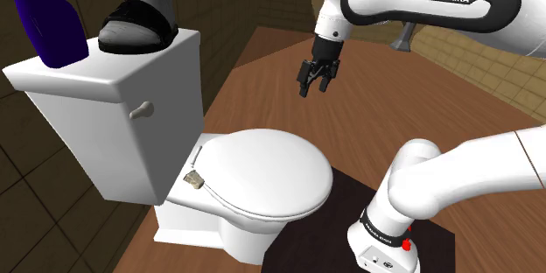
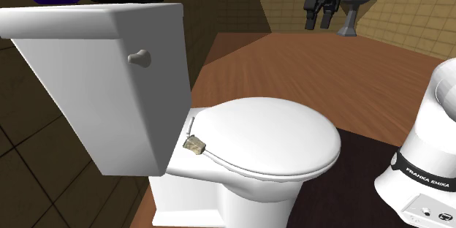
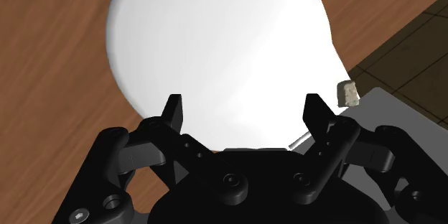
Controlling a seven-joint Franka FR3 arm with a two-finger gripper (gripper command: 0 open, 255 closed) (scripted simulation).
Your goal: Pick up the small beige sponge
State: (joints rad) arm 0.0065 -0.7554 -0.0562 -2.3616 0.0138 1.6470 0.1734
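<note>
Pincer (image 1: 315,86) (image 2: 319,20) (image 3: 243,109): released. My two black fingers (image 3: 172,109) stand well apart with nothing between them. I hang in the air above the toilet, apart from every surface.

Sponge (image 1: 193,178) (image 2: 194,145) (image 3: 347,92): a small, mottled beige block. It lies on the toilet's rear ledge, at the corner where the closed lid (image 1: 262,171) (image 2: 270,135) (image 3: 215,50) meets the body, just in front of the tank (image 1: 114,96) (image 2: 102,80). It sits just beside the lid's rear edge and close to the ledge's outer edge. In the wrist view it lies outside my finger span, beyond one finger, and neither finger touches it.

Tank: white, with a flush handle (image 1: 140,110) (image 2: 139,58) on its front face. On its top rest a dark blue object (image 1: 44,13) and a black-and-grey sandal (image 1: 136,26), side by side.

Surroundings: the toilet stands on a wooden floor (image 1: 262,70) (image 2: 292,66). My base (image 1: 385,236) sits on a dark mat (image 1: 350,197) beside the bowl. In the second exterior view, a grey pedestal sink (image 2: 354,11) stands against the far wall.
</note>
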